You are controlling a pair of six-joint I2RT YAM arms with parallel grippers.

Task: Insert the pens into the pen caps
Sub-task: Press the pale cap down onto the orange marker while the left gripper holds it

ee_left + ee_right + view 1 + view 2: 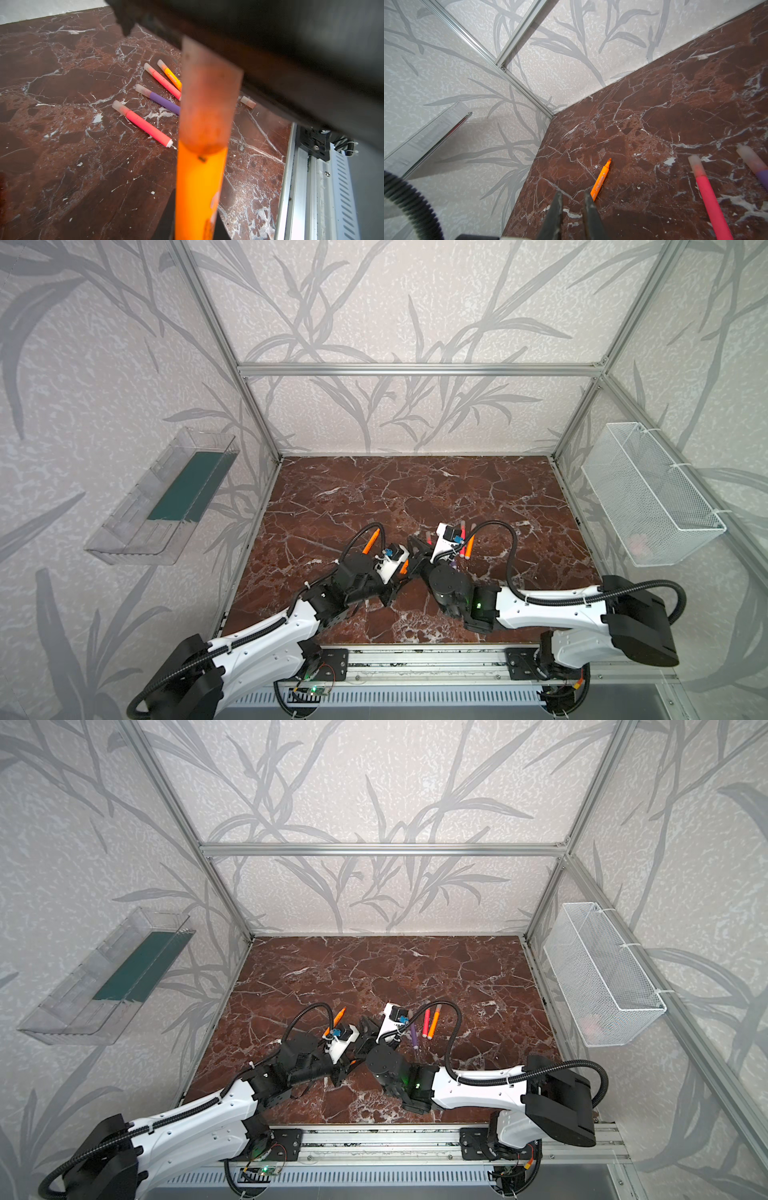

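soft even light, orange pen (200,187) blurred

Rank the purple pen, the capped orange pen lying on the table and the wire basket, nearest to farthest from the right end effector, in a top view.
1. Purple pen, just right of the right end effector.
2. Capped orange pen, further right, past a pink pen.
3. Wire basket, on the right wall.

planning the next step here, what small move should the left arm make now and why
Probably lower the left gripper and set the held orange pen on the table: its cap already looks seated. One uncapped orange pen and a loose cap remain.
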